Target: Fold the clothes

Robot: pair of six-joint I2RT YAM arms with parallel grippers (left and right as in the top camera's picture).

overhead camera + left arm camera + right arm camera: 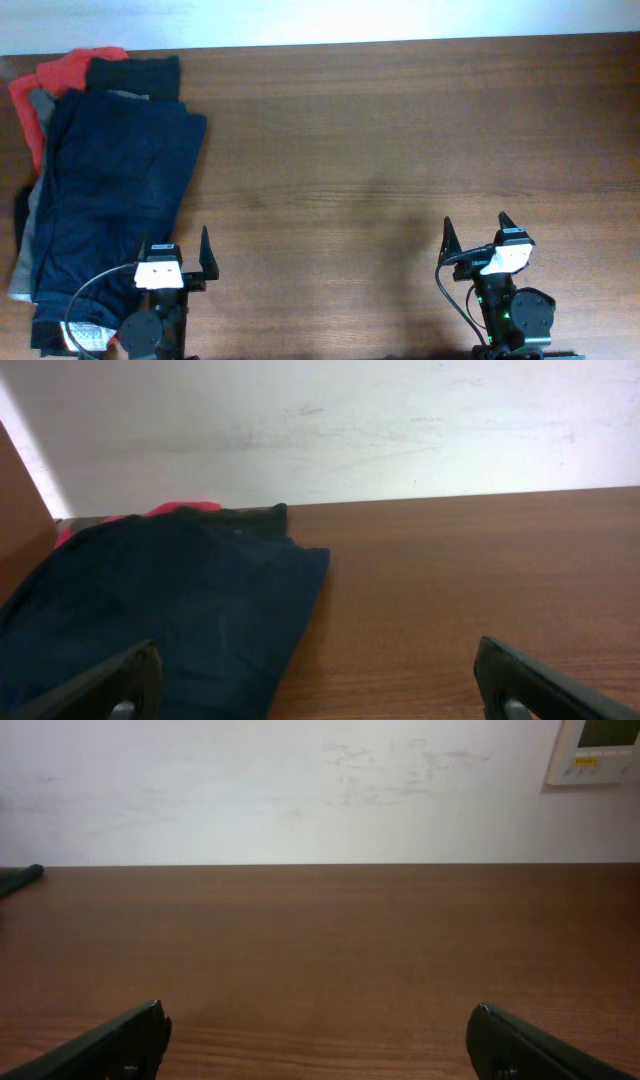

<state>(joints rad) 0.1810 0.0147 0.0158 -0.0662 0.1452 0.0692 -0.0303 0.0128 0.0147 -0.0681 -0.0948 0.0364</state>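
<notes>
Dark navy blue shorts (pixel 110 190) lie flat on top of a pile at the table's left side, over red (pixel 65 70), black (pixel 135 72) and grey (pixel 35 200) garments. My left gripper (pixel 175 245) stands open at the front, over the shorts' right lower edge, nothing between its fingers. In the left wrist view the navy shorts (pixel 170 620) spread ahead and left of the open left gripper (pixel 315 680), with red cloth (pixel 180 509) behind. My right gripper (pixel 478 232) is open at the front right over bare wood; in its own view the right gripper (pixel 315 1040) holds nothing.
The wooden table (pixel 400 150) stretches from the pile to the right edge. A pale wall (pixel 300 790) runs behind the table's far edge, with a small white wall panel (pixel 595 750) at the upper right. A dark cloth tip (pixel 20 878) shows at the far left of the right wrist view.
</notes>
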